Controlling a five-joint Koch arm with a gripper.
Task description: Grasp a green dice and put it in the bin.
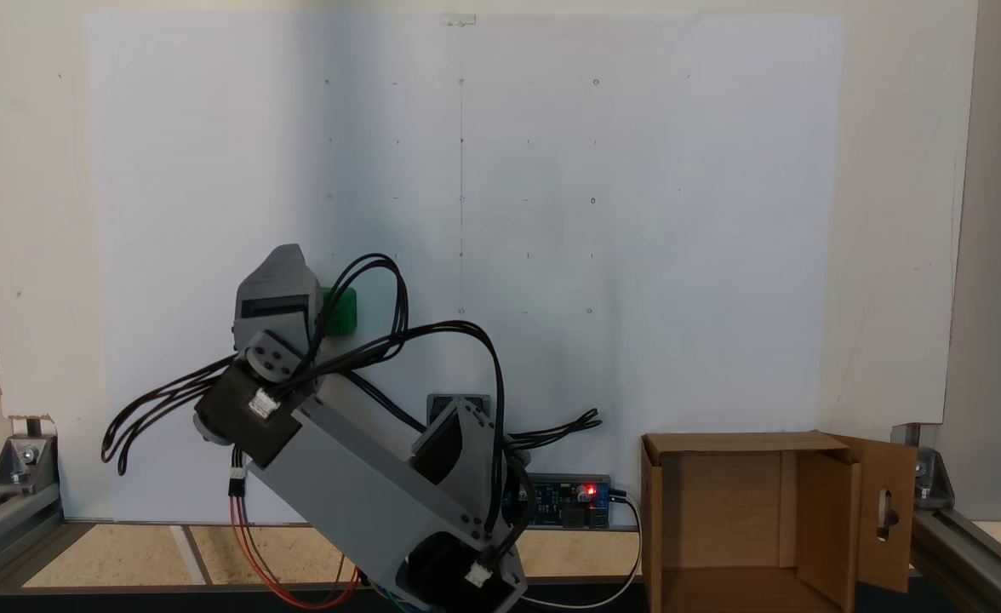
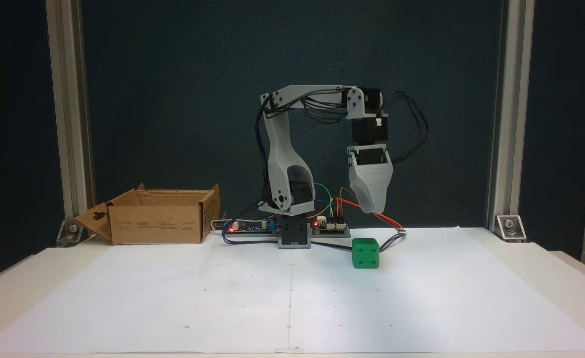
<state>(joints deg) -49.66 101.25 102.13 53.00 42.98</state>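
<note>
One green dice — a smooth rounded cube with sunken pips — sits on the paper-covered worktop near its back edge. The grey plastic hand hangs above it; open or closed, I cannot tell. One corrugated cardboard bin stands at the back corner.

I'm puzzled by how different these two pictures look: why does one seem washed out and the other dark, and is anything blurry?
In a fixed view from above, the white paper fills the background, bright with soft grey shading; the green dice peeks from behind the arm. In a fixed view from the front, a dark backdrop dims things, yet the green dice and the bin look sharp, with faint shadows.
</note>
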